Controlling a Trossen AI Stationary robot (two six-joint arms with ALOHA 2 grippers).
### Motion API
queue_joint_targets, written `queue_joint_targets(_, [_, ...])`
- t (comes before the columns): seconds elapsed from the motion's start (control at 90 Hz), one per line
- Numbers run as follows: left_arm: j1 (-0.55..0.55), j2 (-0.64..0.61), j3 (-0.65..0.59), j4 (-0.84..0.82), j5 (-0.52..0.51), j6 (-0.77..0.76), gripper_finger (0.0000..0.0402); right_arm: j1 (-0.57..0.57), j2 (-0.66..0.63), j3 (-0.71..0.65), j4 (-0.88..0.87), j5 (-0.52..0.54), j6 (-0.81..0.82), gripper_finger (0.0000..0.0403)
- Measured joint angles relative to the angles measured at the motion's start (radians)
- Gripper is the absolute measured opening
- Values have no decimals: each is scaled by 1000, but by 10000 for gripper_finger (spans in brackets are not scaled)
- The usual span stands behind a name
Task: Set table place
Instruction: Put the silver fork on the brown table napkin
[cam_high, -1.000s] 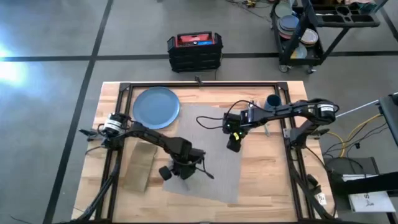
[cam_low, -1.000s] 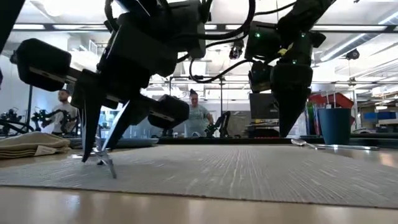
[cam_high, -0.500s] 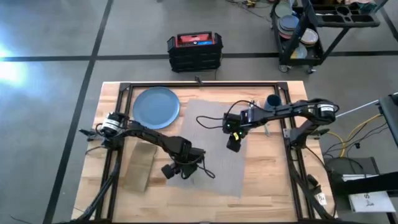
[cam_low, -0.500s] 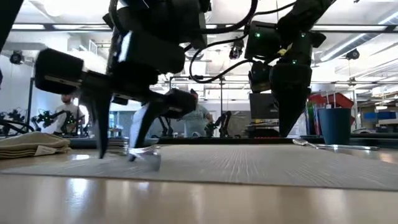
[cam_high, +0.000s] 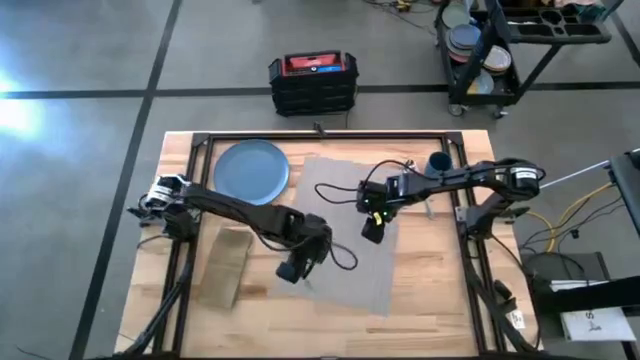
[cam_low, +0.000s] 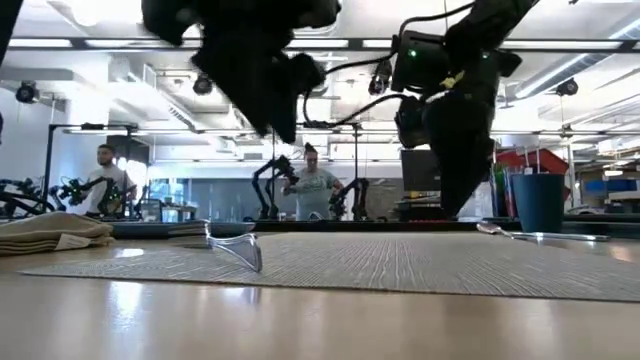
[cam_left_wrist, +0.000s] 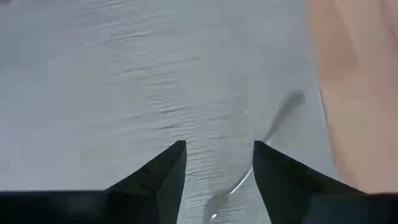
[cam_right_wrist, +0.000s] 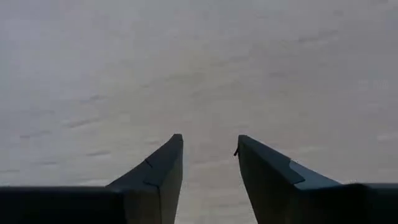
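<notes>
Left pincer has lifted off placemat; fork lies there.

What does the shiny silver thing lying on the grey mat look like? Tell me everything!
The fork is thin, shiny silver metal, with a slim handle and a curved end. It lies flat on the grey woven placemat, near the mat's edge by the bare wood. Nothing grips it: the left gripper hovers above it with open fingers, the fork showing between them. Its prongs are too blurred to count.
</notes>
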Motion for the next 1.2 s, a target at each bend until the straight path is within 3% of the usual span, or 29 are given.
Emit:
queue_joint_targets(0.178, [-25,-64,-52,-8,-57,-435,139,65,0,0,179,-40,131,121])
queue_joint_targets(0.256, [-67,-89,-89,-28,-139,-548,123,113,5,0,305,-39,191,113])
queue_joint_targets(0.411, [-156,-197,-149,-72,-335,-667,86,202,21,7,487,48,296,92])
queue_joint_targets(0.7, [-256,-541,-295,-46,-594,-763,40,301,158,159,487,217,407,39])
queue_joint_targets(0.911, [-260,-741,-437,-52,-584,-747,33,308,372,440,453,274,429,17])
queue_joint_targets(1.2, [-267,-882,-570,-54,-441,-744,33,303,648,885,10,309,389,44])
